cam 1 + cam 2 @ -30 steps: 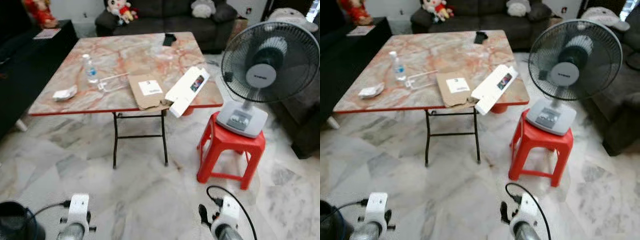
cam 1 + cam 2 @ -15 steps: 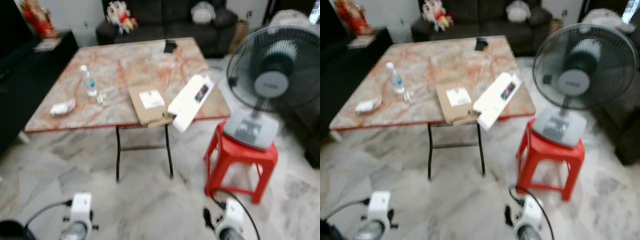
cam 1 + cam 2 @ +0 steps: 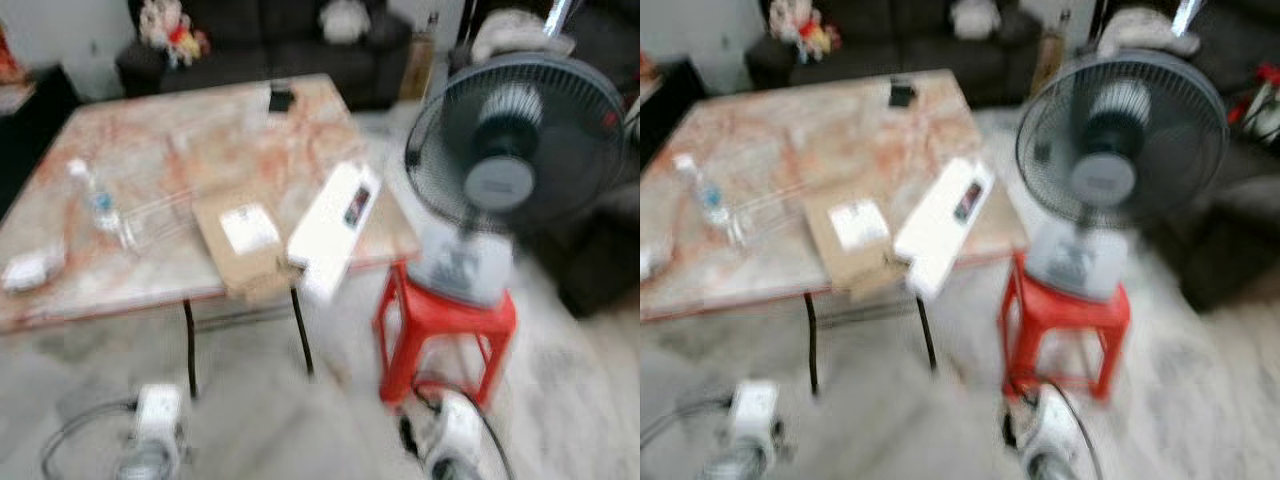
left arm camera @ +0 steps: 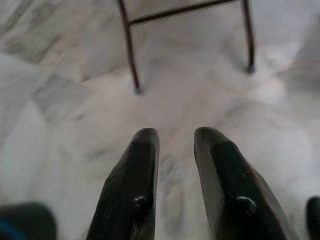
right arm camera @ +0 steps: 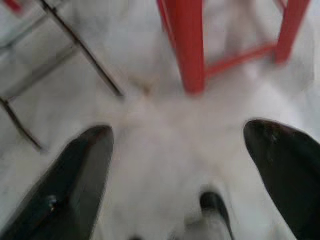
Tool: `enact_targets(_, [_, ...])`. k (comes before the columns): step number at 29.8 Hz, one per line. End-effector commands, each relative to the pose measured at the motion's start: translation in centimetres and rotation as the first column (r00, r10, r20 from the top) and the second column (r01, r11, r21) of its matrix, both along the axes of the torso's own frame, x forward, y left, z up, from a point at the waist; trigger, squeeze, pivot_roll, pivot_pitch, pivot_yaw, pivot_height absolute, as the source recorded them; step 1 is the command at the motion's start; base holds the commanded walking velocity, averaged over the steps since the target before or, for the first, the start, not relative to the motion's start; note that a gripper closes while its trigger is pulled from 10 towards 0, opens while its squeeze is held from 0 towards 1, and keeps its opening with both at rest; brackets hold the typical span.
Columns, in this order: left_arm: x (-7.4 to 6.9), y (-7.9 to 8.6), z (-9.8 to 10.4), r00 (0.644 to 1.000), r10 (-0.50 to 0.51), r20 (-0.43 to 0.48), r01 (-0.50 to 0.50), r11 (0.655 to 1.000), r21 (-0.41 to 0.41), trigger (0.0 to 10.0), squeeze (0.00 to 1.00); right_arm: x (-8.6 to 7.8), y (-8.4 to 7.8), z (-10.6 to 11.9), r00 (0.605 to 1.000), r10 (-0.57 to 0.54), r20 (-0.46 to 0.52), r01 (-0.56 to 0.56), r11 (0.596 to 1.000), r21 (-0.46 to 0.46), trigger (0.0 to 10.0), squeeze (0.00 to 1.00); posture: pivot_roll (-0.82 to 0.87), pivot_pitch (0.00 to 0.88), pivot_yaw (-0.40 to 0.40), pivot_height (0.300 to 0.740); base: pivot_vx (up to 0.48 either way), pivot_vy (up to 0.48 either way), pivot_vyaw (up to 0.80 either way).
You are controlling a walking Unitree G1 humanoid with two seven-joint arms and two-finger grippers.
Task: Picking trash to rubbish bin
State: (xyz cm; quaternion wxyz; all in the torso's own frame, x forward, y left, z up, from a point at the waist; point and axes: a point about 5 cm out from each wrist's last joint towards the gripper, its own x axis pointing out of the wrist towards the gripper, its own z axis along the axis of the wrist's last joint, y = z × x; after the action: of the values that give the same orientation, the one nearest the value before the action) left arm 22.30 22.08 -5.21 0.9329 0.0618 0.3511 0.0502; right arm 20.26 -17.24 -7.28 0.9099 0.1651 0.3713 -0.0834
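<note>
While both head views are blurred, you can still read the layout: a marble-pattern table [image 3: 180, 150] on black folding legs stands ahead, w/ a red stool [image 3: 445, 325] just beside its right corner carrying a grey fan [image 3: 515, 165].

Trash on the table, left to right:
- crumpled white wrapper [image 3: 28, 270] near the left edge
- small clear bottle [image 3: 98, 200], upright
- clear plastic piece [image 3: 160, 215] lying just beside the bottle
- flat brown cardboard [image 3: 245, 245] w/ a white label, its front end hanging over the table's near edge
- long white box [image 3: 333, 228], tilted, touching the cardboard's right side and also overhanging the near edge

A small dark item [image 3: 281, 100] lies near the far edge; too blurred to identify. Dark sofa [image 3: 270, 40] behind the table, w/ soft toys on it.

Left gripper [image 4: 176, 150]: high over the marble floor [image 4: 60, 130], fingers [image 4: 132, 190] narrow, only a slim gap, nothing held. Table legs show beyond it.

Right gripper [image 5: 190, 165]: high over the floor, short of the stool's legs, fingers [image 5: 80, 175] spread wide, nothing between them.

Both wrists appear at the bottom of the head views, well short of the table. You have no trash in hand.
</note>
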Motion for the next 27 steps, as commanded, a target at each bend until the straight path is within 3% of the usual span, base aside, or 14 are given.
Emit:
enact_targets(1, [-0.6, 1.2, -0.1, 1.0, 0.002, -0.025, -0.001, 1.0, 0.03, 10.0, 0.0, 0.2, 1.4, 0.0, 1.0, 0.027, 0.002, -0.027, 0.999, 0.025, 10.0, 0.0, -0.08, 0.0, 0.039, 0.74, 0.0, 0.0, 0.0])
enact_targets(14, [-0.6, 0.6, -0.3, 0.998, -0.052, -0.039, 0.053, 0.998, 0.025, 10.0, 0.0, -0.1, 1.5, -0.2, 0.999, 0.044, -0.012, -0.044, 0.999, 0.022, 10.0, 0.0, -0.09, 0.0, 0.039, 0.74, 0.0, 0.0, 0.0])
enact_targets(17, [0.5, 0.4, 0.7, 0.993, -0.117, 0.025, 0.116, 0.992, 0.046, 10.0, 0.0, -0.1, 1.6, -0.2, 0.999, 0.049, -0.014, -0.049, 0.999, 0.021, 10.0, 0.0, -0.09, 0.0, 0.039, 0.74, 0.0, 0.0, 0.0])
enact_targets(18, [1.6, 0.1, 1.5, 0.984, -0.156, 0.086, 0.152, 0.987, 0.048, 10.0, 0.09, -0.2, 1.5, -0.2, 0.998, 0.057, -0.016, -0.057, 0.998, 0.019, 10.0, 0.0, -0.08, 0.0, 0.033, 0.74, 0.0, 0.0, 0.0])
enact_targets(20, [2.0, 0.0, 1.8, 0.98, -0.168, 0.107, 0.164, 0.985, 0.046, 10.0, 0.09, -0.2, 1.6, -0.2, 0.998, 0.061, -0.017, -0.06, 0.998, 0.018, 10.0, 0.0, -0.08, 0.0, 0.033, 0.74, 0.0, 0.0, 0.0])
enact_targets(21, [2.3, -0.2, 2.2, 0.975, -0.18, 0.128, 0.177, 0.983, 0.04, 10.0, 1.0, -0.2, 1.6, -0.2, 0.998, 0.063, -0.019, -0.063, 0.998, 0.017, 10.0, 0.0, -0.08, 0.0, 0.033, 0.74, 0.0, 0.0, 0.0])
enact_targets(23, [4.2, -2.0, 3.6, 0.93, -0.3, 0.212, 0.303, 0.953, 0.018, 10.0, 1.0, -0.2, 1.6, -0.2, 0.997, 0.07, -0.02, -0.069, 0.997, 0.016, 10.0, 0.0, -0.08, 0.0, 0.033, 0.74, 0.0, 0.0, 0.0])
enact_targets(26, [4.5, -2.5, 4.0, 0.914, -0.336, 0.228, 0.341, 0.94, 0.021, 10.0, 1.0, -0.2, 1.6, -0.3, 0.997, 0.072, -0.021, -0.072, 0.997, 0.016, 10.0, 0.0, -0.08, 0.0, 0.033, 0.74, 0.0, 0.0, 0.0])
enact_targets(27, [5.0, -3.5, 4.5, 0.878, -0.41, 0.247, 0.411, 0.91, 0.049, 10.0, 1.0, -0.2, 1.7, -0.3, 0.997, 0.075, -0.021, -0.075, 0.997, 0.016, 10.0, 0.0, -0.08, 0.0, 0.036, 0.74, 0.0, 0.0, 0.0])
